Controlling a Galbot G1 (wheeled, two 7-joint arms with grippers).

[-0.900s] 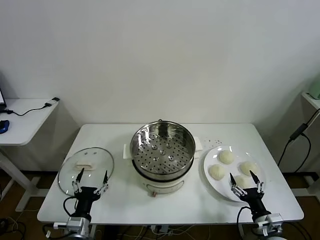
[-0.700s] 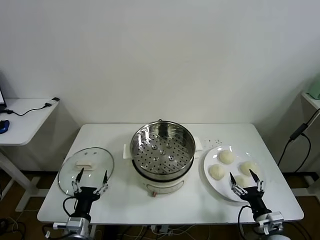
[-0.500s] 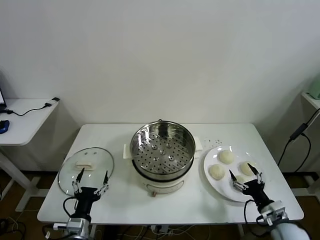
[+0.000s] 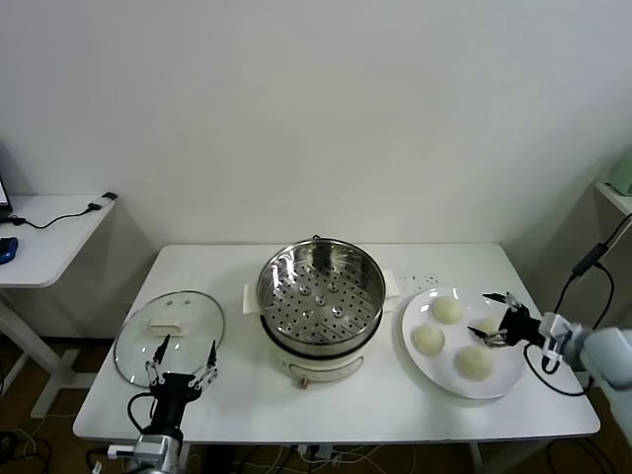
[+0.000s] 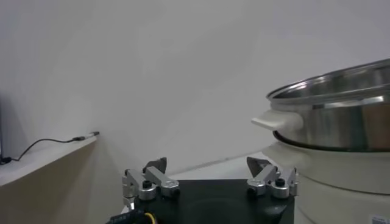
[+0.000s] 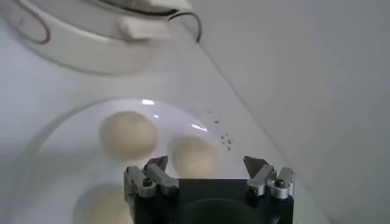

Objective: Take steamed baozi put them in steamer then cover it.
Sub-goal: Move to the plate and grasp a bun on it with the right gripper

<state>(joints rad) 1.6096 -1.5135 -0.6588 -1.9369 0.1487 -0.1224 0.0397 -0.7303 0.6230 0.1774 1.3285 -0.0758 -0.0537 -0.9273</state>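
Observation:
The steamer (image 4: 321,296), a shiny steel pot with a perforated tray, stands open mid-table. The cover (image 4: 170,331), a glass lid with a white handle, lies flat to its left. Baozi sit on the white plate (image 4: 439,371) at the right: one (image 4: 446,309) at the back, one (image 4: 428,339) nearest the pot, one (image 4: 473,361) in front. Another baozi (image 4: 490,324) is partly hidden by my right gripper (image 4: 486,319). That gripper reaches in from the right, open and empty. Its wrist view shows a baozi (image 6: 194,157) just beyond the right gripper (image 6: 206,161). My left gripper (image 4: 188,346) waits open by the cover's near rim.
A side table (image 4: 49,232) with a cable and a blue mouse stands at the far left. A black cable (image 4: 592,262) hangs beyond the table's right edge. The steamer's white side handle (image 5: 277,122) juts out ahead of the left gripper (image 5: 207,163).
My right arm has swung from the table's front edge round to the plate's right side and now points in over the baozi. The left gripper has barely moved.

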